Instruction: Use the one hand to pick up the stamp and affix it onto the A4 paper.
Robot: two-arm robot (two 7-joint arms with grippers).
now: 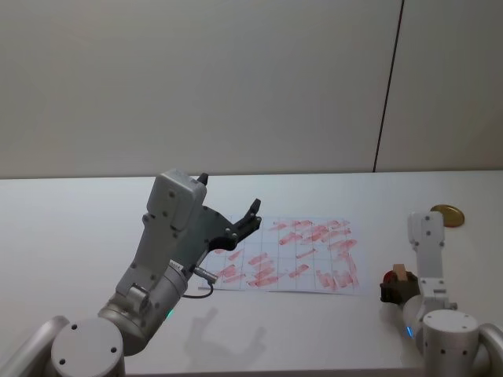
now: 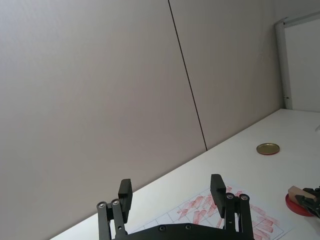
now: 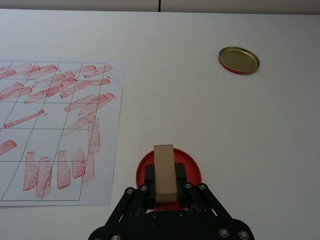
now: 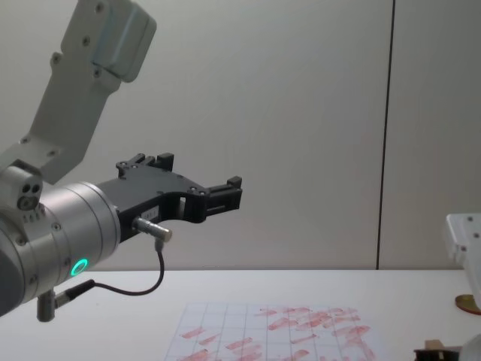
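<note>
One stamp [image 3: 164,170] clamped in right pincer [image 3: 165,176], over red ink pad [image 3: 194,167]

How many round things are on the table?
2. A gold lid lies alone at far right. A red ink pad sits beside the A4 paper, under the stamp in the right tool. Left tool: open, raised over the paper's left.

I saw the A4 paper [image 1: 302,255] lying on the white table [image 1: 78,236]. Right of the paper, my right gripper [image 1: 395,289] clasped the stamp [image 1: 402,272]; my left gripper [image 1: 245,222] hovered, fingers spread, above the paper's left edge.
</note>
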